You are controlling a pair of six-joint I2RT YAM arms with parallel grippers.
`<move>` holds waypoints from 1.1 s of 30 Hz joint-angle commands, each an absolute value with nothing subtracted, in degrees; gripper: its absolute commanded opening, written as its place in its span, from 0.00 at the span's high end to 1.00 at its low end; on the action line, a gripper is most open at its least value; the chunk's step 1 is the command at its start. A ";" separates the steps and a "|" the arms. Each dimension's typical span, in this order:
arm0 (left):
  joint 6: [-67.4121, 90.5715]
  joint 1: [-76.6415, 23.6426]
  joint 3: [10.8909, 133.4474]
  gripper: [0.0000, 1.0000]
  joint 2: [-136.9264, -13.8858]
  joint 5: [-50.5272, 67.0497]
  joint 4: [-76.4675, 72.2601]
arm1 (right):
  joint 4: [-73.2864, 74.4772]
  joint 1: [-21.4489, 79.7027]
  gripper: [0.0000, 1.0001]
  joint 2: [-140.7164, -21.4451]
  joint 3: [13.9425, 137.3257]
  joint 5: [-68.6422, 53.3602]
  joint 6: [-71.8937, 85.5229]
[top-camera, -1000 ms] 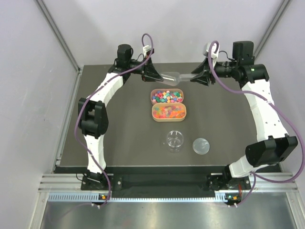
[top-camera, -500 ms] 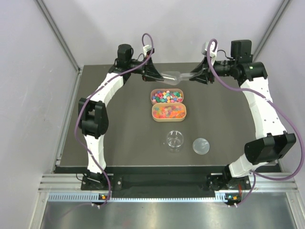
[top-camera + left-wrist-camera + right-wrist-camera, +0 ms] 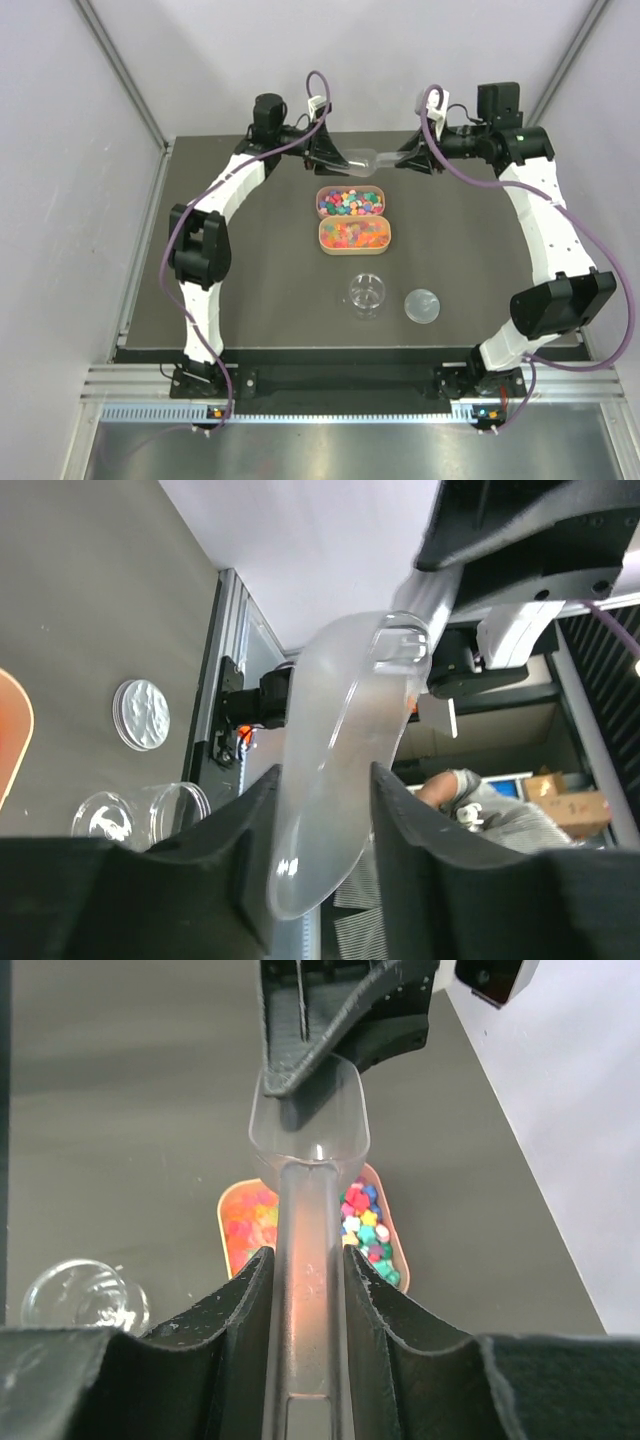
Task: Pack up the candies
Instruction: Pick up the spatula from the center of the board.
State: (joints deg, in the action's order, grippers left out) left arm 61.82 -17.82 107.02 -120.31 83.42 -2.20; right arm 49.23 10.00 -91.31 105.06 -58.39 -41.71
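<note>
A clear plastic scoop (image 3: 366, 159) hangs in the air over the far part of the table, held at one end. My left gripper (image 3: 342, 159) is opening around its bowl (image 3: 335, 750). My right gripper (image 3: 398, 160) is shut on its handle (image 3: 308, 1260). The scoop looks empty. The candies lie in two tan trays below it: multicoloured stars (image 3: 350, 201) in the far one and orange, red and yellow pieces (image 3: 354, 235) in the near one. Both also show in the right wrist view, stars (image 3: 370, 1228) and orange pieces (image 3: 245, 1225). The clear round jar (image 3: 367, 293) stands open and empty nearer the bases.
The jar's clear lid (image 3: 422, 305) lies flat to the right of the jar. The jar (image 3: 150, 805) and the lid (image 3: 140, 713) also show in the left wrist view. White walls close in the back and sides of the dark table (image 3: 250, 280).
My left gripper has started to open, and my right has kept hold of the scoop. It has stayed in nearly the same place, and both wrists have turned a little.
</note>
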 commanded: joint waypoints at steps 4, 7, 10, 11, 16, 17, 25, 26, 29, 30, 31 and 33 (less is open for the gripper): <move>62.05 -18.64 108.72 0.47 -119.27 95.71 -9.84 | 52.47 10.81 1.00 -91.41 104.51 -52.66 -49.92; 62.84 -15.74 112.49 0.45 -121.37 95.54 -12.30 | 52.82 10.64 1.00 -90.62 103.28 -50.37 -52.02; 63.54 -11.52 116.97 0.44 -125.41 94.49 -15.28 | 52.82 9.93 1.00 -90.70 103.00 -47.12 -52.91; 64.76 -9.77 117.42 0.44 -126.38 94.22 -16.60 | 53.34 9.76 1.00 -91.31 104.40 -46.67 -52.21; 71.78 -7.65 112.16 0.37 -132.18 93.52 -34.83 | 55.54 10.28 1.00 -96.23 114.15 -43.60 -47.73; 72.68 -7.73 110.32 0.38 -132.88 93.08 -37.07 | 57.20 10.54 1.00 -98.24 117.82 -42.03 -47.90; 75.84 -10.37 112.42 0.55 -133.07 89.38 -45.78 | 63.99 13.80 1.00 -103.62 121.22 -34.02 -54.49; 76.37 -10.46 112.06 0.58 -132.54 89.65 -48.84 | 63.38 13.97 1.00 -103.62 120.42 -33.32 -54.67; 78.13 -10.20 111.36 0.66 -131.66 92.01 -54.21 | 61.35 13.89 1.00 -103.80 119.79 -31.82 -52.21; 78.13 -10.11 111.53 0.66 -131.66 92.11 -54.58 | 61.09 13.80 1.00 -103.71 119.97 -31.99 -51.86; 78.48 -9.85 112.58 0.65 -131.92 92.37 -55.28 | 60.21 13.80 1.00 -102.84 119.10 -32.51 -51.42; 79.19 -9.41 116.08 0.60 -135.07 91.77 -53.99 | 57.67 13.80 1.00 -101.26 116.82 -33.22 -50.19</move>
